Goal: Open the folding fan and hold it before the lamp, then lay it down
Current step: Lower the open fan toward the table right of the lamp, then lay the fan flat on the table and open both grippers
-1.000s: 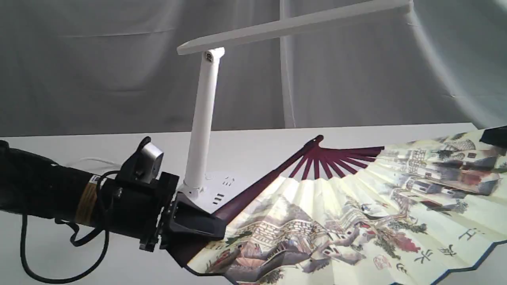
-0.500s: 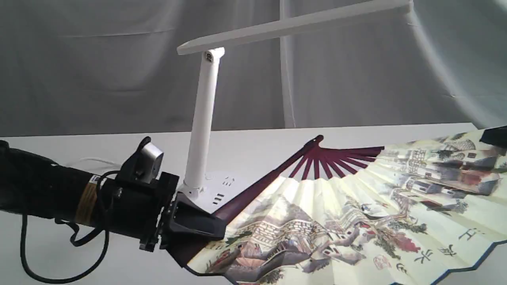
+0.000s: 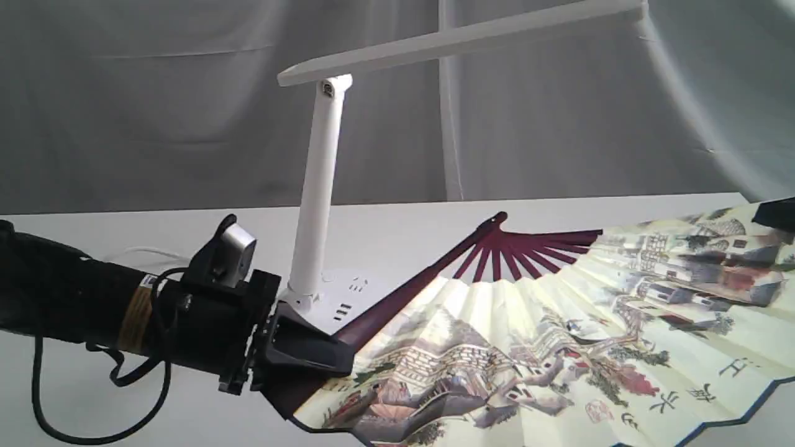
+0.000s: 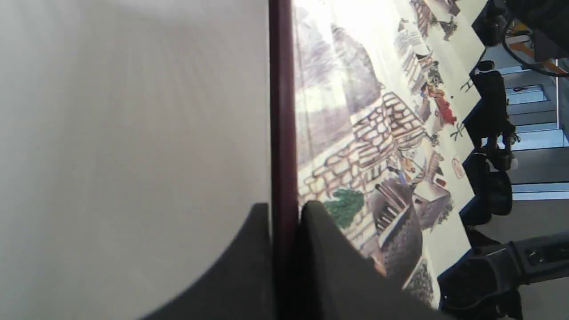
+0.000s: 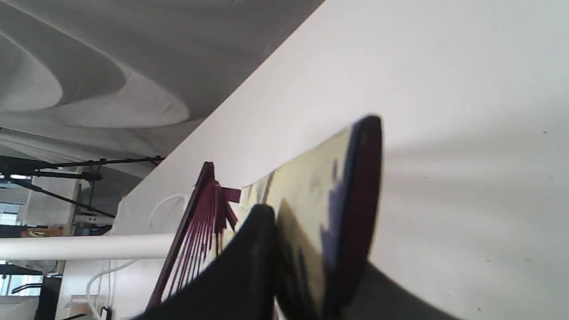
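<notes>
Exterior view: the fan (image 3: 559, 335) is spread wide over the table (image 3: 385, 230), in front of the lamp (image 3: 320, 186) base and below its bar head. The left fingers (image 4: 342, 271) pinch one maroon outer rib. The right fingers (image 5: 249, 271) clamp the opposite end rib.

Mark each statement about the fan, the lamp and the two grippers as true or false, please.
1. The folding fan is spread open. True.
2. The left gripper is open and empty. False: it is shut on the fan's maroon outer rib.
3. The lamp stands upright, its bar head higher than the fan. True.
4. The right gripper is clear of the fan. False: it is shut on the fan's other end rib.
</notes>
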Action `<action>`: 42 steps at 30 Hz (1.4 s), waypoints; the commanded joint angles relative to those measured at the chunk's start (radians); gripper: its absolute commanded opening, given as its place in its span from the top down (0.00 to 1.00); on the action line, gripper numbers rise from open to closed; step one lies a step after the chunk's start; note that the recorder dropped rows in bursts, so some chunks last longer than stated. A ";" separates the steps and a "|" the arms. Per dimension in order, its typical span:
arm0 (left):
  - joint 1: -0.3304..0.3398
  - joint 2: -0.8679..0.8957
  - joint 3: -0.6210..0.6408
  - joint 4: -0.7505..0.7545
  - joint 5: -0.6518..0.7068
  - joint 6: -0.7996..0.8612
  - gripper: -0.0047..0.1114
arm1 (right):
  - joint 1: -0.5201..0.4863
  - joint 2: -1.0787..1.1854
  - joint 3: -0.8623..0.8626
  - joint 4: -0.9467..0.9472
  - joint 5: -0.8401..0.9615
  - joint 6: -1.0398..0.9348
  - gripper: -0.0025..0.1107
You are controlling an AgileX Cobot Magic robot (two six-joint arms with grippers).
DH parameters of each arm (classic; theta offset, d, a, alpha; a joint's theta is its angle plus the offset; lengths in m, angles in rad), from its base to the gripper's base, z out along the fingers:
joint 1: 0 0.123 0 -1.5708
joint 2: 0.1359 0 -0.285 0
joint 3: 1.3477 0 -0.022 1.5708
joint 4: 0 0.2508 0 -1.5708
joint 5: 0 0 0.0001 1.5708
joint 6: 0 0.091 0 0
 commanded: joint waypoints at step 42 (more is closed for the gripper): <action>-0.008 0.047 -0.001 -0.012 0.025 0.054 0.96 | 0.006 -0.008 0.099 -0.109 -0.244 -0.092 0.98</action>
